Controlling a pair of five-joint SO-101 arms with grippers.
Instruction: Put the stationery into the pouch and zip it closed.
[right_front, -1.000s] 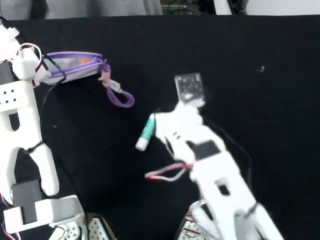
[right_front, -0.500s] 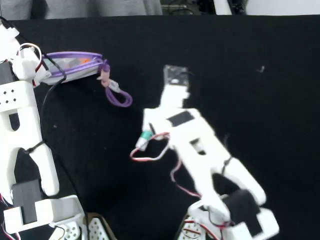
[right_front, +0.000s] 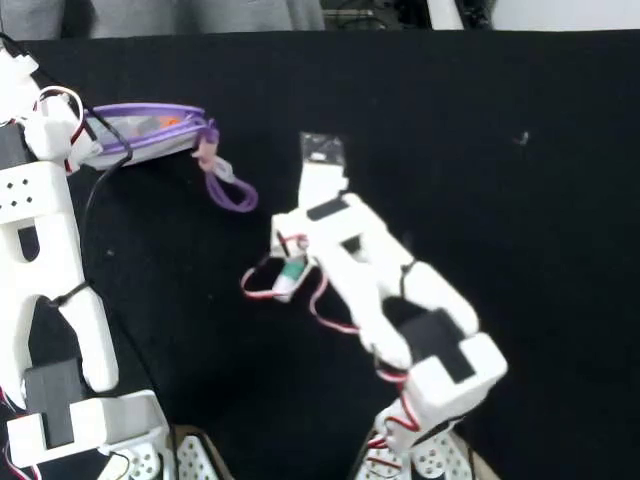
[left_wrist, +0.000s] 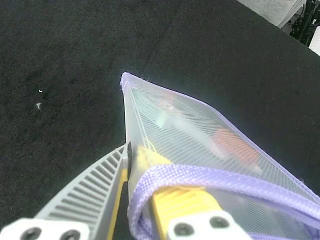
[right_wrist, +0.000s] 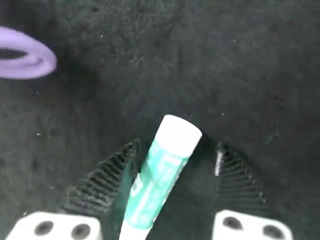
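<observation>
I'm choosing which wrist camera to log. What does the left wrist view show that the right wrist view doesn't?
Left wrist view: the left gripper pinching the purple-edged mesh pouch, stationery inside. Right wrist view: a green-and-white stick between the open fingers of the right gripper, plus a purple loop. Both: the black table.

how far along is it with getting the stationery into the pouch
Done: the pouch already holds some items, an orange one showing through the mesh, and the left gripper grips its end. In hand: the right gripper sits open around the green-and-white stick, not yet clamped. Left: grasp the stick, put it in the pouch, then zip.
</observation>
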